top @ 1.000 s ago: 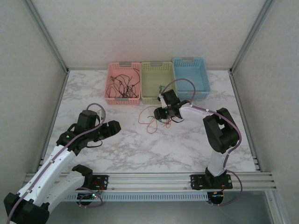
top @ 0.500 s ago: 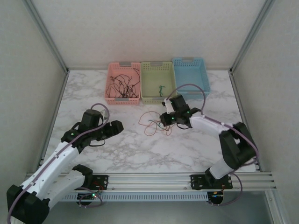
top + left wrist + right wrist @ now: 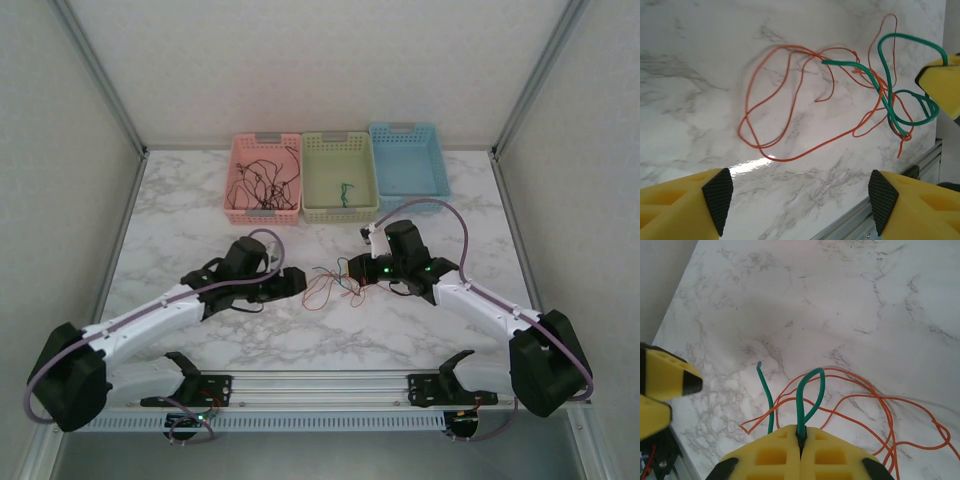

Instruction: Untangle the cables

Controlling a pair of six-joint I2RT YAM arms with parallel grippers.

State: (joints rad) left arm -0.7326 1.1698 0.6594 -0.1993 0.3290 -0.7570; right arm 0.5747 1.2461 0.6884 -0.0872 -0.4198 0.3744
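Note:
The cables lie tangled mid-table: thin orange loops (image 3: 322,290) (image 3: 790,100) (image 3: 875,395) crossed by a green wire (image 3: 345,272) (image 3: 880,85) (image 3: 800,400). My right gripper (image 3: 358,268) (image 3: 801,437) is shut on the green wire, which loops out from between its yellow fingers, just right of the tangle. Just left of the tangle, my left gripper (image 3: 298,282) (image 3: 800,200) is open and low over the marble, the orange loops ahead of its pads and nothing between them. The right gripper's yellow finger (image 3: 942,82) appears at the edge of the left wrist view.
Three baskets stand at the back: a pink one (image 3: 232,190) holding black wires (image 3: 262,180), a green one (image 3: 340,212) with a small green wire (image 3: 345,190), and a blue one (image 3: 408,165). An aluminium rail (image 3: 320,385) runs along the near edge.
My left arm has swung right and forward to the tangle's left side. My right gripper has shut on the green wire and drawn nearer, its arm folding back.

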